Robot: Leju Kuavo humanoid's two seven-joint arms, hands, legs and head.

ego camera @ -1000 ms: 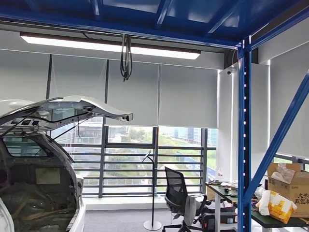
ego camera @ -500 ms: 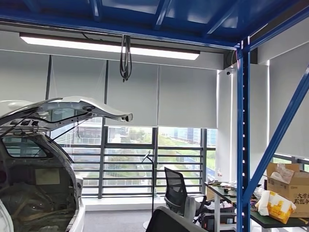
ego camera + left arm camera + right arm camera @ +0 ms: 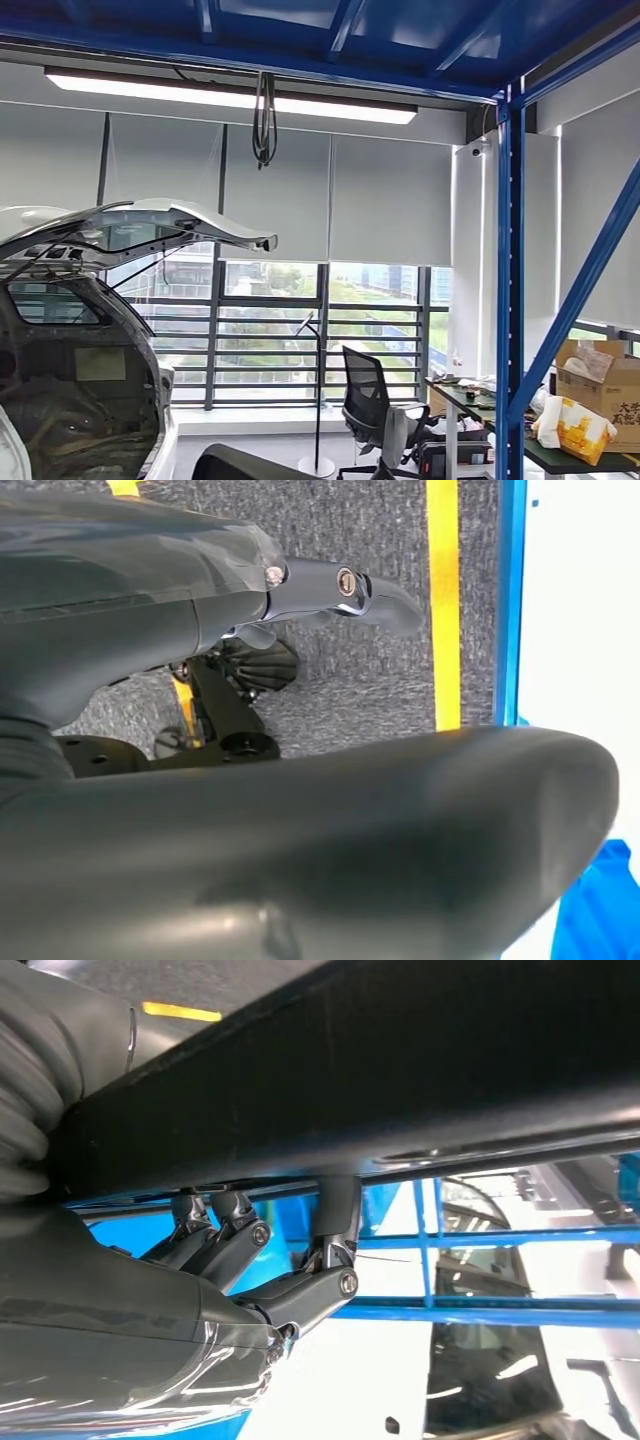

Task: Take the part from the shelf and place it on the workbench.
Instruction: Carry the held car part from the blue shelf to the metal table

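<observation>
The part is a long black curved panel. Its rounded end (image 3: 241,465) pokes up at the bottom edge of the head view. In the right wrist view the panel (image 3: 392,1070) runs across above my right hand (image 3: 249,1260), whose dark fingers (image 3: 336,1225) reach up and press against its underside. In the left wrist view the panel (image 3: 340,850) lies close along my left hand (image 3: 151,590), which has one finger (image 3: 362,588) stretched straight out, apart from the panel. Where that hand meets the panel is hidden.
A blue steel rack post (image 3: 510,300) stands at the right, with a cardboard box (image 3: 604,385) on the table by it. A car with its tailgate raised (image 3: 83,330) is at the left. An office chair (image 3: 370,405) and a floor lamp stand ahead. The grey carpet has a yellow line (image 3: 444,600).
The black panel's end has come up into the bottom of the head view and moved from right of centre to left of centre. The view has shifted slightly.
</observation>
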